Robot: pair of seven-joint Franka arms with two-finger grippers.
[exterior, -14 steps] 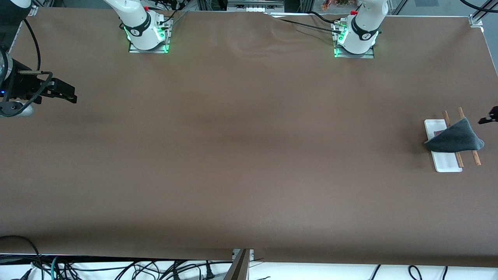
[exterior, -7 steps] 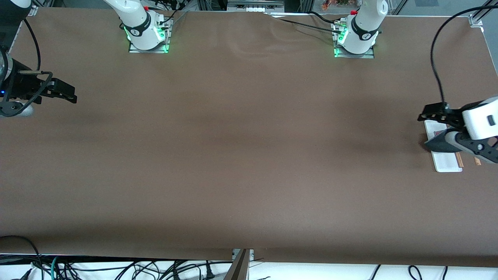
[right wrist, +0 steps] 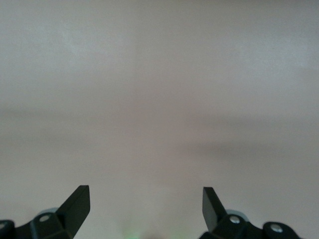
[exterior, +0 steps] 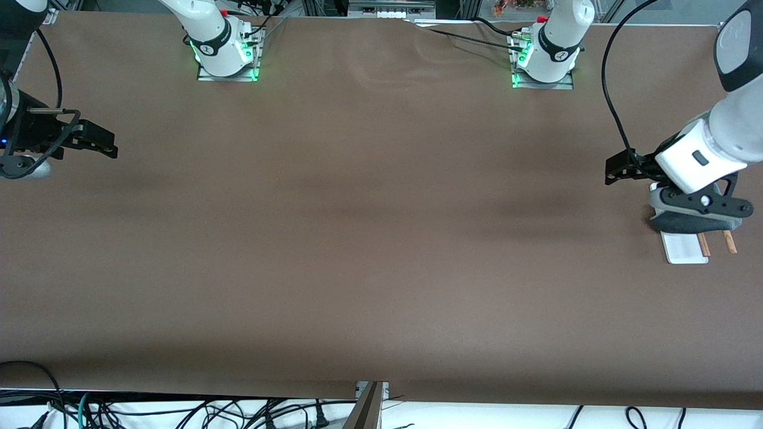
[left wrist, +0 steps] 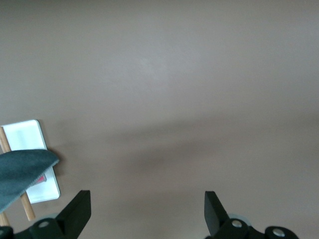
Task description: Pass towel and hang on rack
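Note:
The towel (exterior: pixel 673 225) hangs dark grey face up over the rack (exterior: pixel 685 250), which has a white base and two brown rods (exterior: pixel 728 241), at the left arm's end of the table. My left gripper (exterior: pixel 698 210) hovers high above the towel and rack, open and empty. In the left wrist view the gripper (left wrist: pixel 147 214) is spread wide over bare table, with the towel (left wrist: pixel 20 169), a sliver of pink under it, and the rack's base (left wrist: pixel 25 134) at the picture's edge. My right gripper (exterior: pixel 98 143) waits open and empty at the right arm's end of the table; it also shows in the right wrist view (right wrist: pixel 144 204).
The brown table (exterior: pixel 381 238) spreads bare between the two arms. A black cable (exterior: pixel 608 89) loops from the left arm's wrist. The rack stands close to the table's end edge.
My left arm has swung in from the table's end and now hovers over the rack, hiding part of the towel. The towel stays draped on the rods. The right arm has not moved.

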